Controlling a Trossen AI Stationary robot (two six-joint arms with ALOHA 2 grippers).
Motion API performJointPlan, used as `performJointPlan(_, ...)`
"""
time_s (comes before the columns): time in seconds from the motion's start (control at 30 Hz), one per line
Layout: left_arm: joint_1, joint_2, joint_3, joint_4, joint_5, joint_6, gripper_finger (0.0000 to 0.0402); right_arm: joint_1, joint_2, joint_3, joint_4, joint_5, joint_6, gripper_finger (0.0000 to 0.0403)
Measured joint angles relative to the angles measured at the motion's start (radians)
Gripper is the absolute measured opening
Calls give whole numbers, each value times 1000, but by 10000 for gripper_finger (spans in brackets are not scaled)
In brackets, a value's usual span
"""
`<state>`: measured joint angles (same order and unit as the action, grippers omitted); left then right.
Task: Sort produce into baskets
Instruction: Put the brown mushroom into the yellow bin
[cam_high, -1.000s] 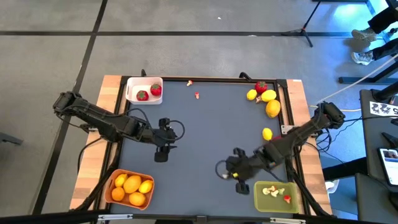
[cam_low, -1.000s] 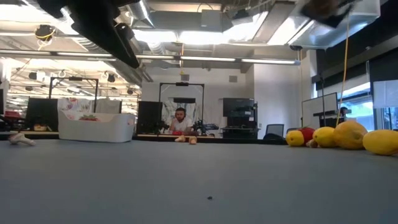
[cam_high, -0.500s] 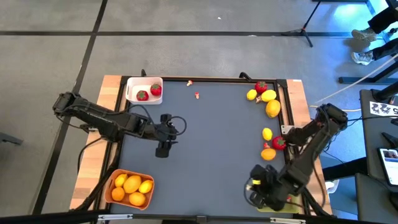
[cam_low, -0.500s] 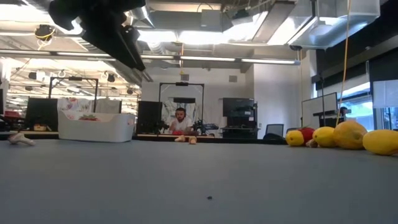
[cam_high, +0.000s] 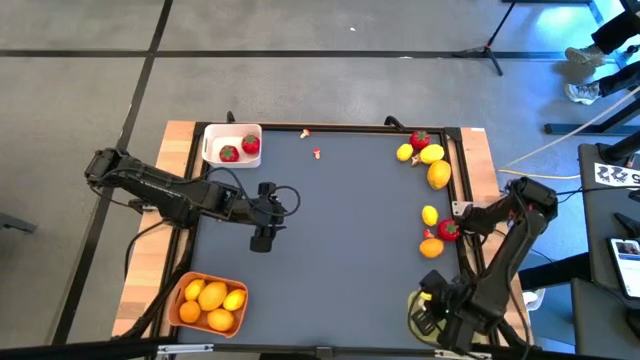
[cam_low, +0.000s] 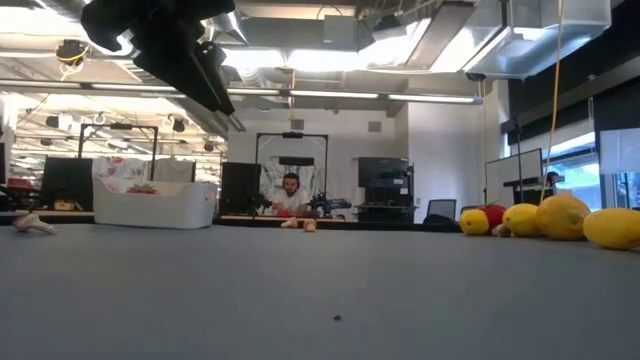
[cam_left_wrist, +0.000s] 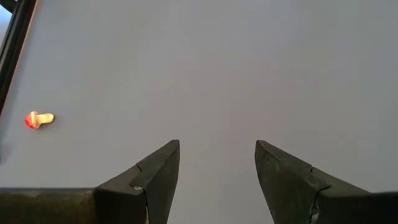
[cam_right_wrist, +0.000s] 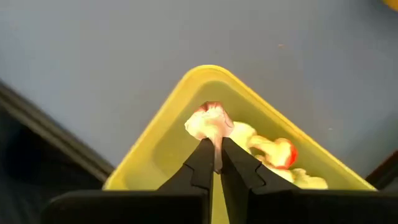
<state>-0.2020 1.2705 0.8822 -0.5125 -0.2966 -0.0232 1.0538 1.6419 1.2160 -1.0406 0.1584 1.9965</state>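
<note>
Right hand (cam_right_wrist: 214, 163) pinched tight on a small pale mushroom with a red cap (cam_right_wrist: 210, 122), poised over a corner of the smooth rounded olive-green basket (cam_right_wrist: 166, 138) holding more pale and red bits. Left hand (cam_left_wrist: 217, 163) half open and empty over the matte grey table (cam_high: 340, 230), near a tiny mushroom (cam_left_wrist: 38, 119). Glossy strawberries in the white basket (cam_high: 216, 133), lemons and oranges in the orange basket (cam_high: 172, 295).

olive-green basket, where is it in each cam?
High view: olive-green basket at the near right table corner, mostly hidden under the right gripper.
Low view: not in it.
Left wrist view: not in it.
Right wrist view: basket fills the centre, pale-and-red bits inside; the gripper, shut on one pale-and-red piece, is over it.
Shared landmark: the right gripper.
</note>
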Motion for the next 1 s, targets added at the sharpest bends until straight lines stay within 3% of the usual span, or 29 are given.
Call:
performJointPlan(0.17,0,0,0,0,0,-3,205,-8,26,0,-17,-57,43,33)
performJointPlan(0.43,0,0,0,0,0,-6,205,-29,16,0,-12,-97,10,145)
performJointPlan(0.57,-1,-8,0,-19,0,-22,205,-65,-21,4,-6,-101,-77,179)
performJointPlan(0.73,0,-40,13,-159,2,-123,205,-114,-83,74,-38,68,-273,190)
performJointPlan(0.87,0,-75,14,-324,2,-265,205,-172,-120,126,-40,287,-522,190)
performJointPlan(1.0,-1,-91,14,-522,2,-429,205,-244,-127,170,-34,419,-794,190)
